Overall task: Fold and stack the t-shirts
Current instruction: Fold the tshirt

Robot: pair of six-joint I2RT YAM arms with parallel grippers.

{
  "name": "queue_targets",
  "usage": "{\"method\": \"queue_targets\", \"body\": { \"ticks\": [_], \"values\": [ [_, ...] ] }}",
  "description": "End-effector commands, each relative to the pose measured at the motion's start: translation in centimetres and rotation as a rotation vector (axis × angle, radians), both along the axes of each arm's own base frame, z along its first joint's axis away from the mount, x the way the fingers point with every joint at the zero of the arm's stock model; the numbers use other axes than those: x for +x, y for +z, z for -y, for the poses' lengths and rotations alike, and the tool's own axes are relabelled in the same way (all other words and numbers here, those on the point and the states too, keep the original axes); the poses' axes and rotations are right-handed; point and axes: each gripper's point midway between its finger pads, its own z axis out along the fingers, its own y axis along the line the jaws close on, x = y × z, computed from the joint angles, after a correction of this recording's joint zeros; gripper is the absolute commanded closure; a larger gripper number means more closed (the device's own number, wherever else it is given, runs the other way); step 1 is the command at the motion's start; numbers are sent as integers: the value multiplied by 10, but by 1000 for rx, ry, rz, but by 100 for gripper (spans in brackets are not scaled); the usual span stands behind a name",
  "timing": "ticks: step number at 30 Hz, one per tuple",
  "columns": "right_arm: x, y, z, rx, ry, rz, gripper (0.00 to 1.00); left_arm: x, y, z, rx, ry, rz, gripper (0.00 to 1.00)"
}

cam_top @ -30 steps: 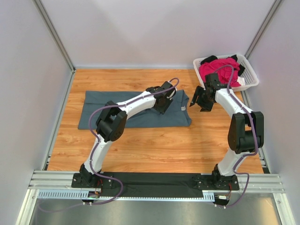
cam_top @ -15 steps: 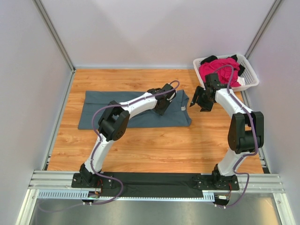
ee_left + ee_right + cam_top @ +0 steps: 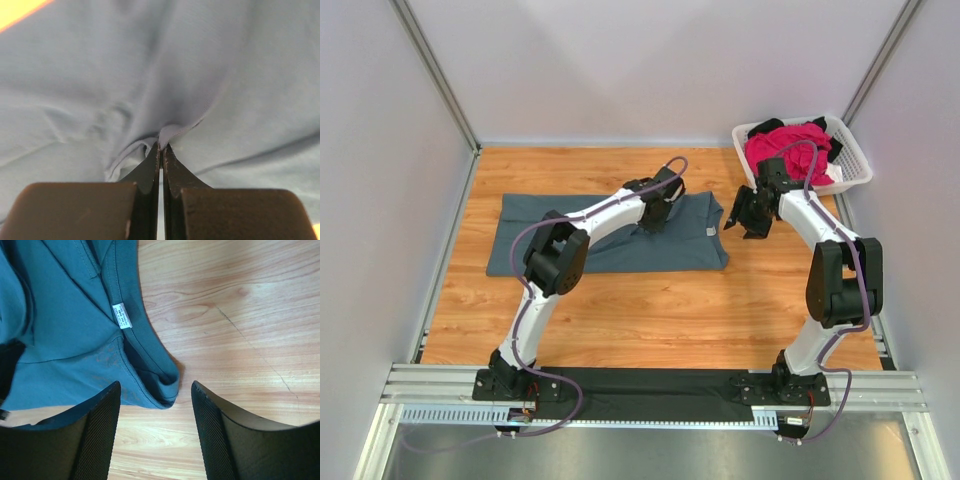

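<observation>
The slate blue-grey t-shirt lies folded into a long band across the wooden table, its small white neck label near its right end. My left gripper is over the shirt's upper right part, shut on a pinch of its cloth. My right gripper hovers open and empty just right of the shirt's right edge, its corner between my fingers. The magenta-pink t-shirt and black t-shirt lie heaped in the basket.
The white slatted plastic basket stands at the table's back right corner, close behind my right arm. White walls and metal posts enclose the table on three sides. Bare wood lies in front of the shirt.
My left gripper has moved back and to the left over the blue-grey shirt, and shut on its cloth. The right arm has stayed nearly still.
</observation>
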Motion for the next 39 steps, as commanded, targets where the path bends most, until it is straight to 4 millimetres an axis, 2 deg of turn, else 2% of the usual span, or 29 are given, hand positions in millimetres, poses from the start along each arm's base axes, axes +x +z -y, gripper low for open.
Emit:
{"method": "queue_targets", "body": {
  "ticks": [1, 12, 23, 31, 34, 35, 36, 38, 39],
  "values": [
    [5, 8, -4, 22, 15, 46, 41, 25, 54, 0, -150, 46, 86, 100],
    [3, -1, -6, 32, 15, 21, 44, 60, 68, -6, -162, -8, 165, 100],
    [2, -5, -6, 24, 20, 8, 45, 101, 73, -27, -105, -20, 244, 100],
    [5, -7, -7, 26, 21, -2, 45, 104, 63, -29, -98, -26, 227, 100],
    [6, -8, -9, 35, 29, -7, 44, 99, 60, -28, -107, -30, 202, 71],
    [7, -8, -10, 38, 34, -8, 44, 97, 60, -30, -113, -14, 192, 50],
    [9, -5, -13, 53, 48, 0, 44, 96, 66, -31, -118, -3, 199, 40],
    [8, -7, -18, 70, 69, -10, 43, 94, 74, -35, -128, 29, 198, 26],
    [8, -4, -26, 99, 96, -7, 42, 95, 85, -41, -136, 55, 207, 24]
  ]
}}
